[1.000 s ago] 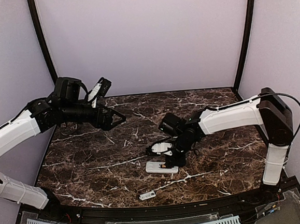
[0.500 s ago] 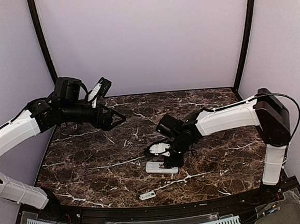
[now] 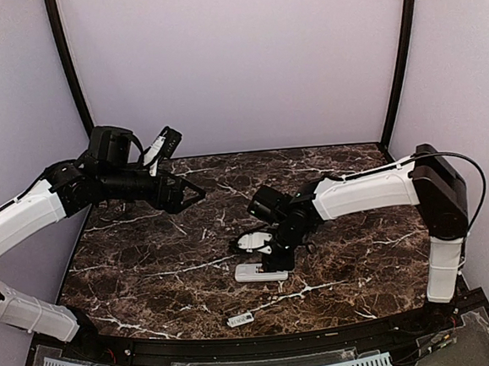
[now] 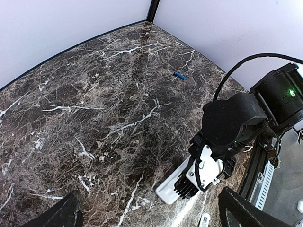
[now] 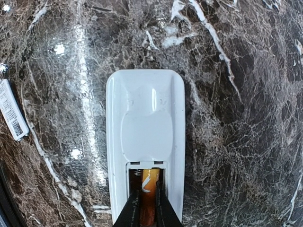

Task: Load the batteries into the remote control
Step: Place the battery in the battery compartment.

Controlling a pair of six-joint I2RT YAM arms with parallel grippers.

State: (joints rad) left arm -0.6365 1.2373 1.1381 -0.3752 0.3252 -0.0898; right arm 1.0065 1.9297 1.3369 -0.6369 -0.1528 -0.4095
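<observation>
The white remote control (image 5: 144,123) lies back-up on the marble table, its battery compartment open; it also shows in the top view (image 3: 253,273) and the left wrist view (image 4: 171,190). My right gripper (image 5: 146,208) is shut on the orange-red battery (image 5: 148,182) and holds it inside the compartment, next to a spring. From above, the right gripper (image 3: 276,262) sits on the remote's right end. The blue battery (image 4: 179,75) lies far off on the table. My left gripper (image 3: 190,196) is open and empty, raised above the table's left side.
The small loose white battery cover (image 3: 240,319) lies near the front edge, left of the remote in the right wrist view (image 5: 12,116). The marble table (image 3: 149,258) has dark posts at its corners and a cable strip along the front.
My right gripper has shifted a little left over the remote with the battery, and the remote has slid slightly left. The left arm has not moved.
</observation>
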